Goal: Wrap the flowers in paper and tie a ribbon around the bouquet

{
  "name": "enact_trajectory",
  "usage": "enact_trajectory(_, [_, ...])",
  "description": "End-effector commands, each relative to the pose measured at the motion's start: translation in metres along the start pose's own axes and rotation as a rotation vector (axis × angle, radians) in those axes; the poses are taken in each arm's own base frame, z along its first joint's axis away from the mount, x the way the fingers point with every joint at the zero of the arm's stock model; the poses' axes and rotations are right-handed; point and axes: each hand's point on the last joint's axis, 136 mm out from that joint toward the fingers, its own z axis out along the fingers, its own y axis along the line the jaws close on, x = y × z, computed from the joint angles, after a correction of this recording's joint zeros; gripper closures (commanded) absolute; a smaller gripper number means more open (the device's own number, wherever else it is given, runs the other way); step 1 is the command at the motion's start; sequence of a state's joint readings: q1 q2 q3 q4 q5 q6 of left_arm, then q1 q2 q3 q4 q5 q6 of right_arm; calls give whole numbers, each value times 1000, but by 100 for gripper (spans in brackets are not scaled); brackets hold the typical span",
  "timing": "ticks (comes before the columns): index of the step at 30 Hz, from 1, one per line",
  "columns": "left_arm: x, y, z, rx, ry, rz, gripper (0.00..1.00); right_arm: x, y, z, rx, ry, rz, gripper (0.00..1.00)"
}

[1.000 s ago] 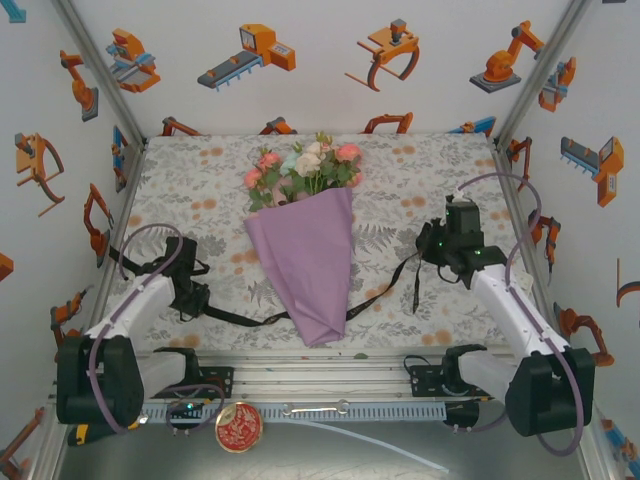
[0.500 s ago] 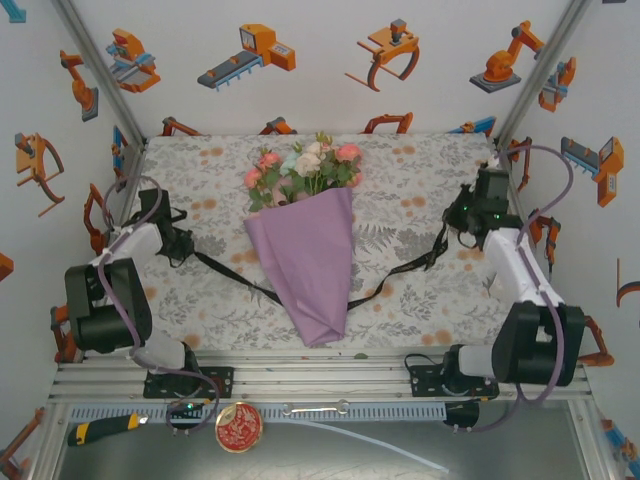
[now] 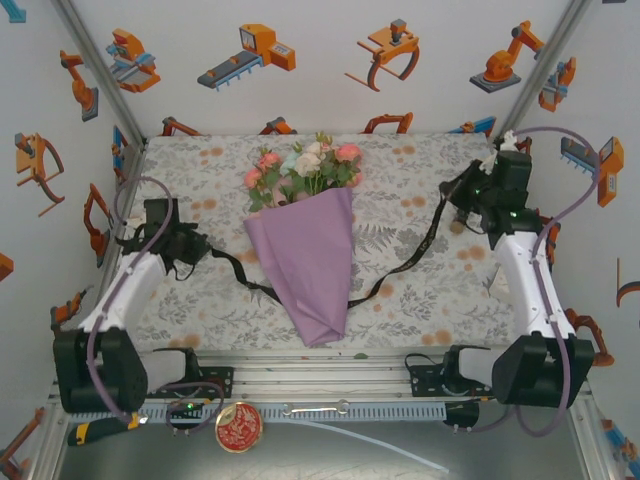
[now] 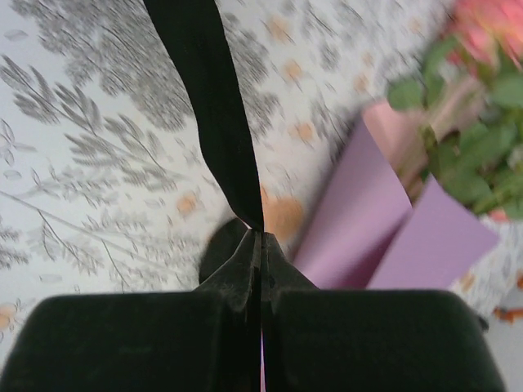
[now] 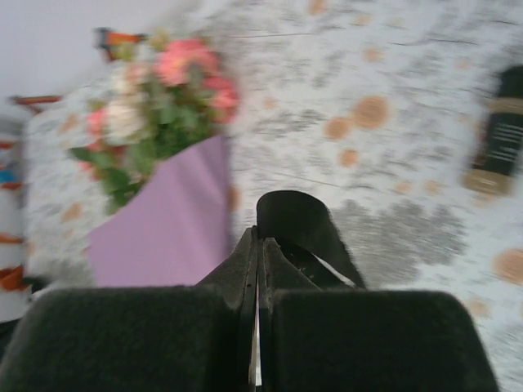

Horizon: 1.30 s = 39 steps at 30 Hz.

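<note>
Top external: flowers [image 3: 305,165] in paper cone [image 3: 308,265]; left pincer [image 3: 198,247], right pincer [image 3: 466,194] clamped on ribbon [image 3: 405,265].

Bright, even light, soft shadows; wrist views show blurred flowers [image 5: 163,90].

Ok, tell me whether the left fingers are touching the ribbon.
Touching. The left wrist view shows the left gripper pinching the black ribbon between its shut fingers, with no gap.
</note>
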State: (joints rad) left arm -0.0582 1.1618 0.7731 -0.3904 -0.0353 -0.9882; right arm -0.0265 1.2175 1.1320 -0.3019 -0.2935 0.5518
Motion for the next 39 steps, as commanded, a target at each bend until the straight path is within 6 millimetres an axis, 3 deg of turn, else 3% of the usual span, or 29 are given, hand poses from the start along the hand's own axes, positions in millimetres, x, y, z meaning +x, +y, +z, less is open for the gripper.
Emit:
enact_trajectory(1, [10, 8, -28, 3, -38, 103, 100, 31, 92, -9, -237, 122, -18, 100])
enact_trajectory(4, [20, 11, -45, 14, -60, 178, 100, 85, 165, -5, -362, 210, -56, 100])
enact_trajectory(9, [43, 18, -47, 32, -25, 223, 100, 196, 299, 5, -611, 376, -129, 100])
enact_trajectory(11, [51, 16, -48, 37, -10, 249, 100, 228, 340, 7, -685, 483, -164, 66])
enact_trajectory(12, [54, 16, -50, 36, -11, 262, 100, 239, 351, 8, -707, 521, -191, 43])
enact_trajectory(13, [57, 16, -52, 38, -14, 273, 100, 243, 351, 14, -679, 529, -209, 14])
enact_trajectory(14, [59, 16, -54, 42, -18, 280, 100, 243, 345, 19, -647, 518, -229, 12])
enact_trajectory(20, [69, 36, -67, 41, -22, 254, 100, 217, 313, 15, -563, 417, -361, 10])
enact_trajectory(23, [84, 44, -72, 50, 38, 229, 100, 201, 287, 14, -495, 382, -374, 10])
enact_trajectory(27, [101, 73, -85, -58, 112, 212, 100, 176, 252, 11, -421, 327, -333, 11])
enact_trajectory(30, [100, 97, -94, -171, 107, 219, 100, 165, 237, 2, -393, 285, -354, 11])
enact_trajectory(32, [91, 96, -95, -179, 59, 247, 100, 174, 242, -3, -451, 305, -410, 11])
enact_trajectory(34, [80, 90, -97, -169, 4, 269, 100, 197, 249, -2, -494, 365, -431, 17])
enact_trajectory(37, [61, 90, -100, -214, -91, 309, 100, 253, 278, 3, -552, 506, -434, 29])
enact_trajectory(39, [50, 91, -100, -253, -149, 340, 100, 296, 293, 10, -539, 560, -467, 31])
